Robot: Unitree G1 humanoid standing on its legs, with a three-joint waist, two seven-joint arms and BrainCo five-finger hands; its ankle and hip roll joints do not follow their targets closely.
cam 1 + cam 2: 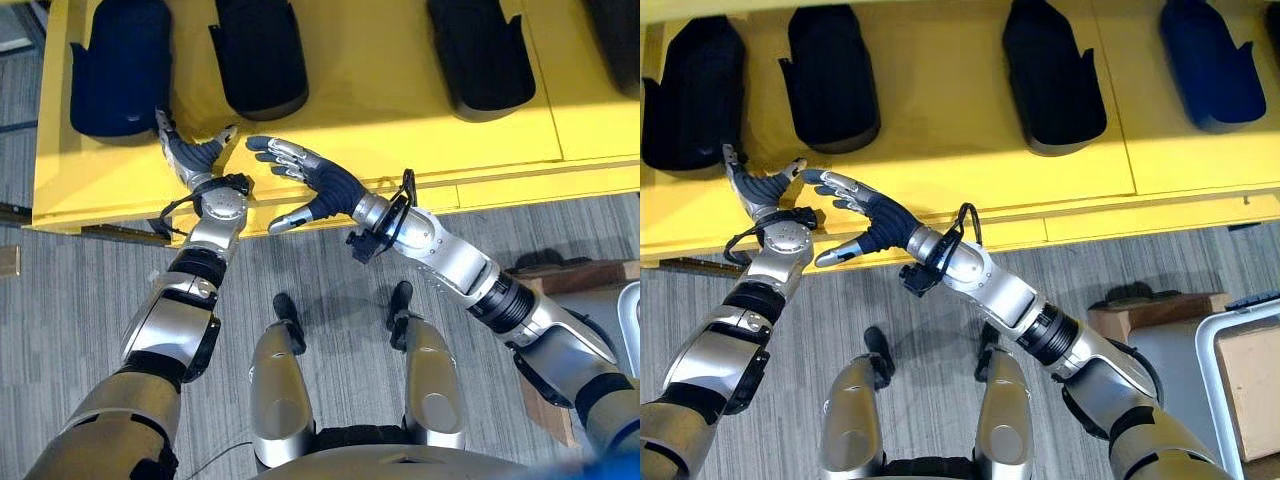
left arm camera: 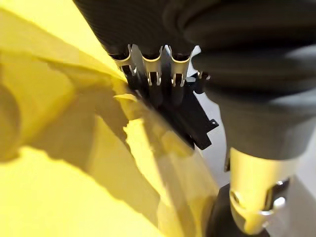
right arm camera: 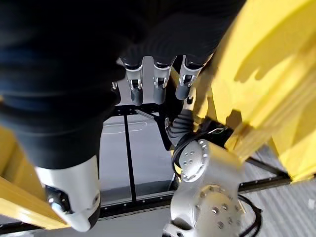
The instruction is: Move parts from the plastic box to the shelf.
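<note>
Several dark moulded parts lie in a row on the yellow shelf (image 1: 400, 130): a dark blue part (image 1: 120, 65) at the left, then a black part (image 1: 260, 55) and another black part (image 1: 480, 55). A blue part (image 1: 1210, 65) lies at the far right. My left hand (image 1: 190, 155) is over the shelf's front strip, just below the dark blue part, open and holding nothing. My right hand (image 1: 320, 185) is beside it at the shelf's front edge, fingers straight and spread, also empty. Both wrist views show straight fingers (image 2: 153, 74) (image 3: 158, 79) with nothing between them.
A pale-rimmed box (image 1: 1215, 365) stands on the grey floor at the lower right, with a brown cardboard box (image 1: 1140, 315) next to it. The shelf's front edge runs across in front of me, with a dark frame under it.
</note>
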